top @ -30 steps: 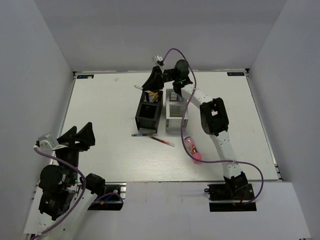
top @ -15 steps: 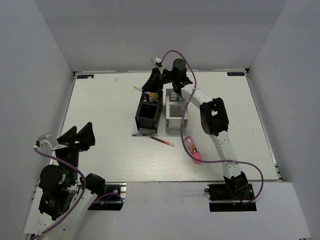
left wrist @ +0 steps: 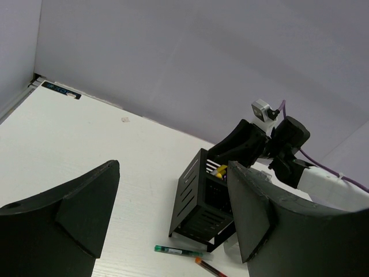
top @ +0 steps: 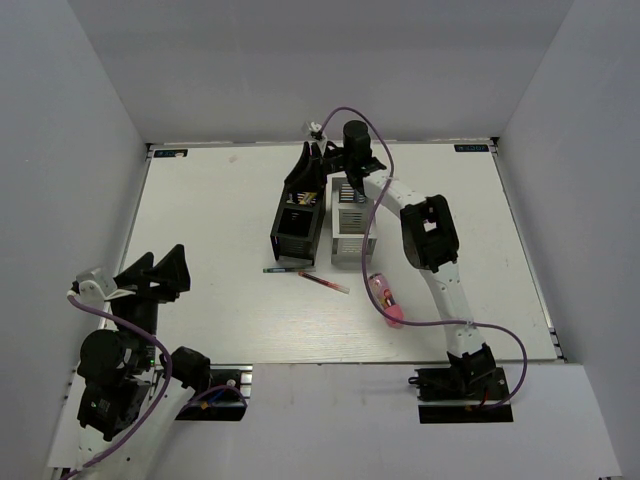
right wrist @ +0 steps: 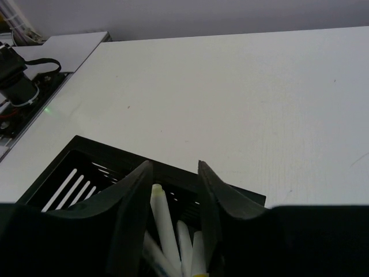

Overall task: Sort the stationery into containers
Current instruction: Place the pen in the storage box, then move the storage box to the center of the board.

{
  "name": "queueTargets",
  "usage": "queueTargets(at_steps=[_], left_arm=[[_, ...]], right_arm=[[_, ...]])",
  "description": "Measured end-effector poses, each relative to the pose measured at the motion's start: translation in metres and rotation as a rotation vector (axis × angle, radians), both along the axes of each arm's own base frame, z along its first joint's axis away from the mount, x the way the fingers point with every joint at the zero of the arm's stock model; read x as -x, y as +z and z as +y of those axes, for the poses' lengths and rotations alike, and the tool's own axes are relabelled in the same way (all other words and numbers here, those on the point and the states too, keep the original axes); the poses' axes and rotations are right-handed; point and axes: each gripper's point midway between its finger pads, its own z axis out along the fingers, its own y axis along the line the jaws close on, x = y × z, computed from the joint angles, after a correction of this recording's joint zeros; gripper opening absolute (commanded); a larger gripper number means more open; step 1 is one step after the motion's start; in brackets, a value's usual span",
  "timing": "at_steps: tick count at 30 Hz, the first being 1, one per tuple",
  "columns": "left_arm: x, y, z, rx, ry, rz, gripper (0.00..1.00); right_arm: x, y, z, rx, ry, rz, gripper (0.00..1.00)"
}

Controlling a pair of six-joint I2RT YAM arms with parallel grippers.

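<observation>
The containers are one black bin [top: 297, 228] and one white/grey bin [top: 352, 222] mid-table. My right gripper [top: 312, 168] hangs over the black bin [right wrist: 86, 151], open, with a white stick [right wrist: 163, 222] standing loose between its jaws among other yellow-tipped white sticks [top: 308, 194]. A dark slim pen [top: 288, 269], a red pen [top: 325, 283] and a pink tube [top: 386, 297] lie on the table in front of the bins. The clear blue-capped tube is out of view. My left gripper [top: 165, 270] is open and empty at the near left.
The left wrist view shows the black bin [left wrist: 199, 202], the dark pen [left wrist: 176, 250] and the red pen [left wrist: 207, 268] ahead of my left gripper [left wrist: 174, 167]. The right arm's purple cable [top: 375, 200] loops over the white bin. White walls enclose the table.
A white stick that poked out left of my right gripper has dropped into the black bin. The right gripper moved slightly down over it. The left arm has not moved.
</observation>
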Motion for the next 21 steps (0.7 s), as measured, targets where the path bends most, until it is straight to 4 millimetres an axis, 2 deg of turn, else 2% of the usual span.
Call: queueTargets(at_steps=[8,12,13,15,17,18,19,21], left_arm=[[0.0,0.0,0.0,0.0,0.0,0.0,0.85],[0.0,0.0,0.0,0.0,0.0,0.0,0.86],[0.0,0.0,0.0,-0.001,-0.001,-0.002,0.86],[-0.001,0.001,-0.002,-0.006,-0.008,-0.003,0.86],[-0.005,0.0,-0.007,-0.018,-0.025,0.006,0.82],[-0.009,-0.001,-0.011,-0.028,-0.037,0.018,0.79],[-0.014,-0.003,-0.015,-0.041,-0.049,0.035,0.65],[-0.029,-0.01,-0.027,-0.068,-0.079,0.086,0.47]], right_arm=[[0.001,0.012,-0.005,0.003,-0.025,-0.022,0.52],[-0.001,0.026,-0.008,-0.005,-0.041,-0.05,0.48],[-0.001,0.03,-0.009,-0.004,-0.048,-0.055,0.46],[-0.004,0.041,-0.012,-0.001,-0.079,-0.087,0.21],[-0.006,0.052,-0.014,0.009,-0.117,-0.131,0.01],[-0.005,0.058,-0.016,0.018,-0.133,-0.149,0.0],[-0.003,0.063,-0.019,0.025,-0.15,-0.172,0.0],[0.009,0.073,-0.03,0.048,-0.172,-0.197,0.0]])
